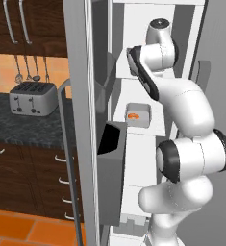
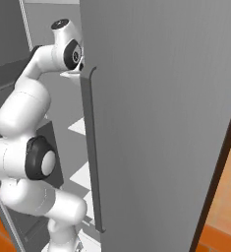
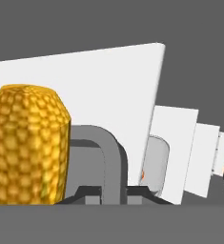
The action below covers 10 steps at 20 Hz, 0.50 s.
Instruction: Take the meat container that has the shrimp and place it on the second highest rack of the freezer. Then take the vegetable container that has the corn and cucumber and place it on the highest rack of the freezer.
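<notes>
The white robot arm reaches up into the open tall grey steel freezer [image 1: 81, 72], its wrist disappearing behind the upper shelves, so the gripper itself is hidden from where I stand. From the camera on the hand, the jaws read as all but closed, with the grey rim of a vegetable container [image 3: 101, 157] right at the fingertips; I judge they are clamped on that rim, though the contact itself cannot be seen.

The bright yellow cob of corn [image 3: 27, 143] stands large at the near left of that view, its long axis running away from the hand, so the container lies off to the left of the fingers, not straight ahead. The cucumber cannot be made out here.

Behind the corn spreads a flat white shelf, the highest rack [image 3: 85, 86] as far as I can tell, stretching off to the right. The container appears to be level with it or just above it; whether it already rests on it I cannot tell.

Lower down, the small grey meat container [image 1: 138, 115] with the curled orange shrimp [image 1: 132, 116] sits on the second highest rack [image 1: 148, 129], so that half looks finished.

The coming move, I would say, turns on lowering the tray straight onto the shelf beneath before letting go.
</notes>
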Motion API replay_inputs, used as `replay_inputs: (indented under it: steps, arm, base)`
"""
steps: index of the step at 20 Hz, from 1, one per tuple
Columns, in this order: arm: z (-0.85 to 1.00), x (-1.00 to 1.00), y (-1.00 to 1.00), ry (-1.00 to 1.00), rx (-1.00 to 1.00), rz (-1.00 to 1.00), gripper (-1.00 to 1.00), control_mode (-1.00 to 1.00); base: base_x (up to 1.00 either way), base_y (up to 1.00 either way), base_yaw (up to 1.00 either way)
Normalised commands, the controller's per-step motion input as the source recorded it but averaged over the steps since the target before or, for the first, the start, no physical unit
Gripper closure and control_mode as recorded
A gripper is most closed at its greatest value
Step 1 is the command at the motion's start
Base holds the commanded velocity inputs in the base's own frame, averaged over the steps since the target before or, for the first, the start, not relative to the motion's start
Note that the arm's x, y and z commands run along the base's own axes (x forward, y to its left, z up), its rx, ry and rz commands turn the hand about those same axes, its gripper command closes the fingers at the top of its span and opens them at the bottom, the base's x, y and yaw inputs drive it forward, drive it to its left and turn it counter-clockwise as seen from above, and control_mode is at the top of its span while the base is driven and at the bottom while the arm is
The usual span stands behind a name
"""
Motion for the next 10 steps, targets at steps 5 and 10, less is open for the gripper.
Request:
replay_inputs:
  steps: [5,10]
  arm:
    - [-0.13,0.57,-0.10,0.05,0.00,0.00,1.00,-1.00]
    - [-0.33,0.39,-0.06,0.02,-0.02,0.00,1.00,-1.00]
  base:
    - [0.00,0.00,0.00]
    - [0.00,0.00,0.00]
